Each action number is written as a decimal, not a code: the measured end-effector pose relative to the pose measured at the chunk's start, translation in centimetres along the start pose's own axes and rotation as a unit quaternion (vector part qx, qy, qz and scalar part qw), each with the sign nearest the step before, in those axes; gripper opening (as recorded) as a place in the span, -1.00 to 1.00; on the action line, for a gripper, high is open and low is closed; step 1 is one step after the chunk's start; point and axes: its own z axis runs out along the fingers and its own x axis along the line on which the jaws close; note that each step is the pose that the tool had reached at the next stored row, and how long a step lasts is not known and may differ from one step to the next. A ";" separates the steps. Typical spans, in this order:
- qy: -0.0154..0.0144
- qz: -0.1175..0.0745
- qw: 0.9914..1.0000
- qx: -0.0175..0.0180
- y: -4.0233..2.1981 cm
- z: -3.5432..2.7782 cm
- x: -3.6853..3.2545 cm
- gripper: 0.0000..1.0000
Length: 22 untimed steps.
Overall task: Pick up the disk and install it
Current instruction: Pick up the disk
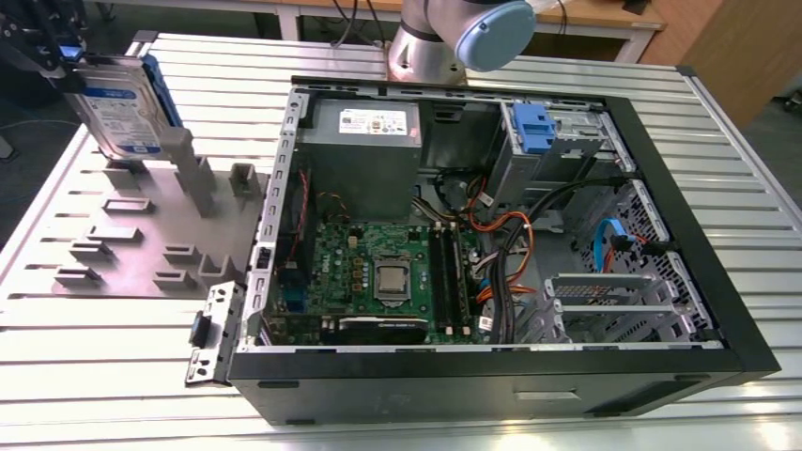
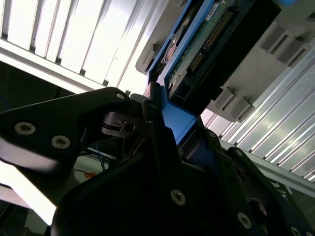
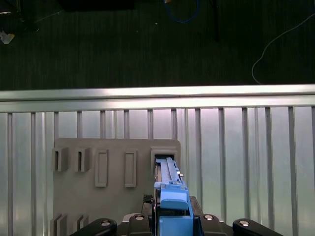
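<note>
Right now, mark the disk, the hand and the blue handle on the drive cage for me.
disk (image 1: 119, 111): exterior view, on its white-and-blue label.
hand (image 3: 173, 219): first wrist view, midway between its fingertips, closed on the disk.
blue handle (image 1: 532, 122): exterior view, on its front face.

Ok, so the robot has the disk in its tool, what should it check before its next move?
1. The tool is shut on the disk: ok.
2. The disk is held on edge, label side showing in the exterior view: ok.
3. The disk's lower end is clear of the grey holder: cannot tell.
4. The computer case is open, so its inside can be reached: ok.
5. The drive cage has free room for the disk: cannot tell.
</note>
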 end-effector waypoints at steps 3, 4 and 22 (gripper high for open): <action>0.000 0.000 1.000 0.000 0.00 -0.09 0.00 -0.27; 0.000 0.000 1.000 0.000 0.00 -0.11 0.00 -0.27; 0.000 0.000 1.000 0.000 0.01 -0.88 -0.01 -0.27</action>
